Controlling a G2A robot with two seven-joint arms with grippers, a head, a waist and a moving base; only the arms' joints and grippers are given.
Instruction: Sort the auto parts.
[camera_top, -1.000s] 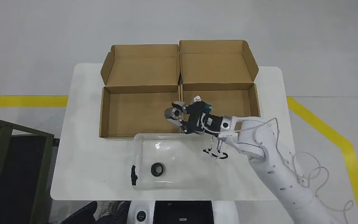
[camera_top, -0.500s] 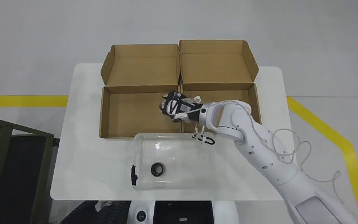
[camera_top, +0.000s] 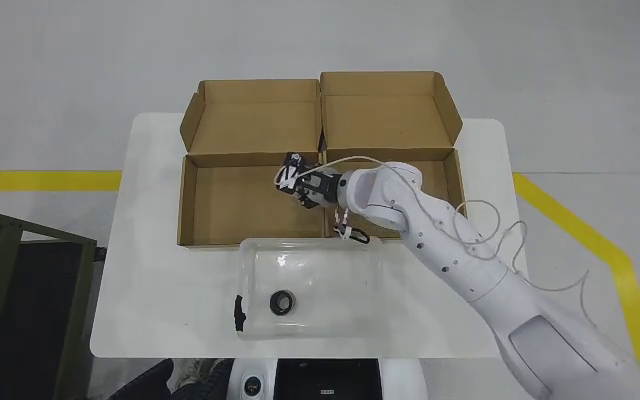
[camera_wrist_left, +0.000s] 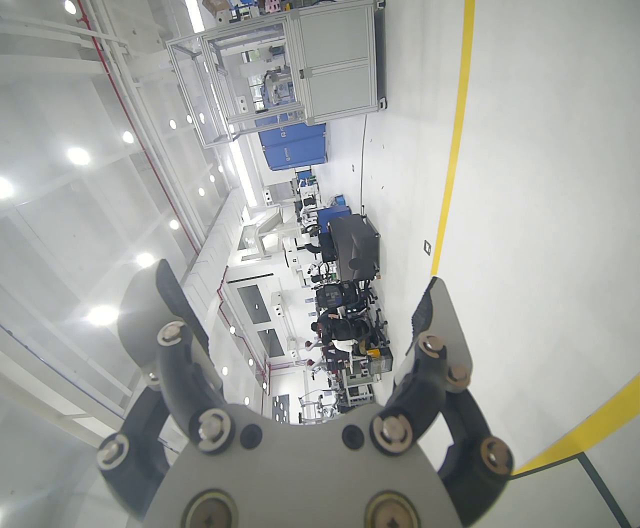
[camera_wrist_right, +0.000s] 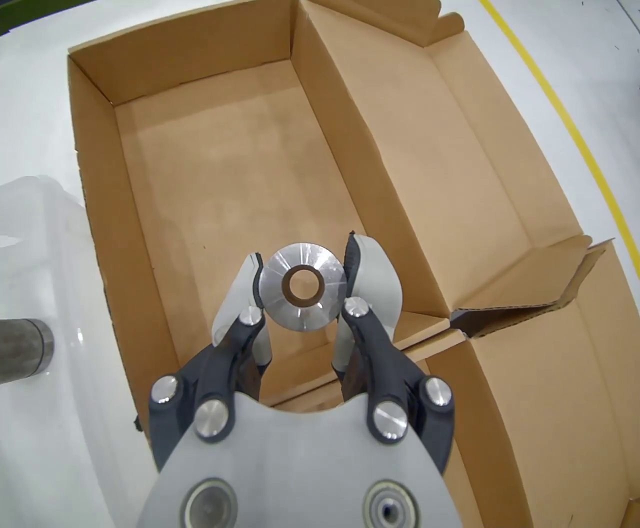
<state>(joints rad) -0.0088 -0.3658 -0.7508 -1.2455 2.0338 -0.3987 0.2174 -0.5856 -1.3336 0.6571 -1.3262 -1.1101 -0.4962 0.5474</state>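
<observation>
Your right end effector (camera_wrist_right: 302, 251) is gripping a silver disc (camera_wrist_right: 322, 306) with a centre hole. You are holding it over the floor of an open cardboard box (camera_wrist_right: 210, 165).

No text seems legible on anything here.

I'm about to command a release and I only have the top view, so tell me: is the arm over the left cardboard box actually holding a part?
Observer: Yes. The right gripper is shut on a silver metal disc with a round hole through its centre.
Operator: Is the disc over the box floor or over a wall?
Observer: Over the floor of the left box; bare cardboard shows through the disc's hole.
Operator: And the other arm?
Observer: The left gripper is open and holds nothing.
</observation>
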